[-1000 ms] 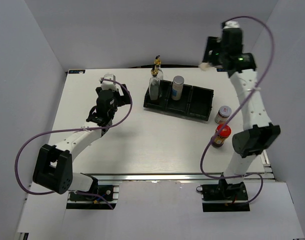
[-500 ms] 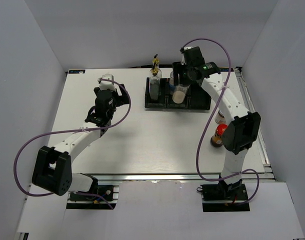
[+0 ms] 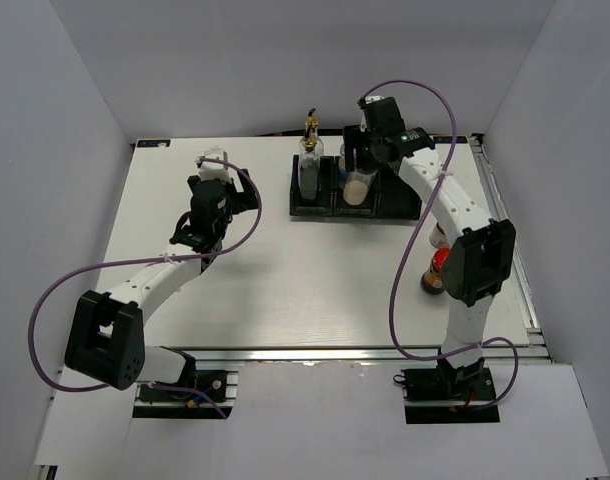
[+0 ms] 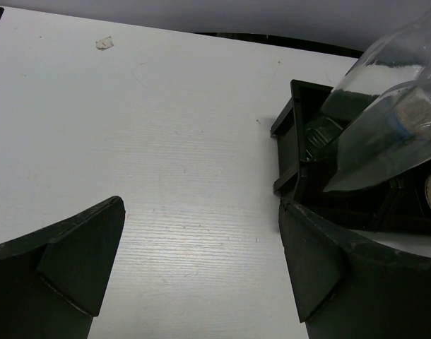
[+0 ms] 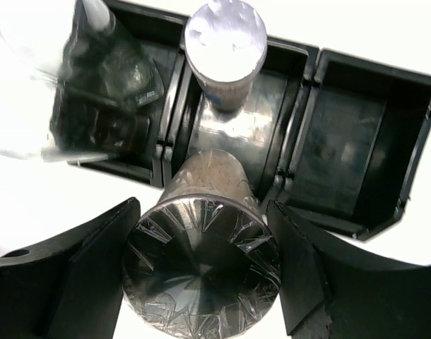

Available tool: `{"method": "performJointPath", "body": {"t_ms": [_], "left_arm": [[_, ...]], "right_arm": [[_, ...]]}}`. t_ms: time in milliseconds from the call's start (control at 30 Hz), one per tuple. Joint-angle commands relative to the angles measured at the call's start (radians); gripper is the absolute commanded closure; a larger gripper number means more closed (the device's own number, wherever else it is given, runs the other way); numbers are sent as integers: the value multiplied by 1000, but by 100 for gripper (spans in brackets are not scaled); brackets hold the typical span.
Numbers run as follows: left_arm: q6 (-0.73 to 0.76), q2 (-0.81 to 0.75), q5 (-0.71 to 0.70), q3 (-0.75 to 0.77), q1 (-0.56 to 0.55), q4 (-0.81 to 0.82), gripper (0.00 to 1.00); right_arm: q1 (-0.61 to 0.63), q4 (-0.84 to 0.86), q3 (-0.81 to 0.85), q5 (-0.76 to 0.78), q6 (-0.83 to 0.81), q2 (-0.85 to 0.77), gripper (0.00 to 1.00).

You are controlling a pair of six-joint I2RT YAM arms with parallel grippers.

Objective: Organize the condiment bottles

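I'm placing: right claw [image 5: 201, 208] clamped on a shaker [image 5: 201, 275] over the tray's [image 5: 350, 134] middle compartment; next, I lower it and let go.

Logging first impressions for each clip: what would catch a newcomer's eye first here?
The right gripper clamps a silver-capped shaker at the front of the middle compartment of the black tray, where a second shaker already stands. Two tall glass bottles occupy the tray's left compartment. The left gripper hangs open over the table, left of the tray.
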Motion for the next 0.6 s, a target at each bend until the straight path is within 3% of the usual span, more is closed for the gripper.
{"method": "performJointPath", "body": {"t_ms": [0,367,400,433,500,533,567], "left_arm": [[2,-12,-4,13,8,4,2],[6,-8,-3,12,9,9,2],[5,-6,-1,13,9,9,2],[5,-5,-1,16,9,9,2],[3,2,3,16,9,9,2],[3,3,14,16,9,10,2],[2,6,19,18,9,10,2]], "right_arm": [[4,163,8,5,-8,15,100],[6,316,-73,21,-2,110,99],[6,309,-75,21,-1,117,93],[4,300,-80,15,4,130,71],[4,297,-90,10,5,134,45],[4,299,-103,11,10,134,11],[6,294,-103,5,7,131,10]]}}
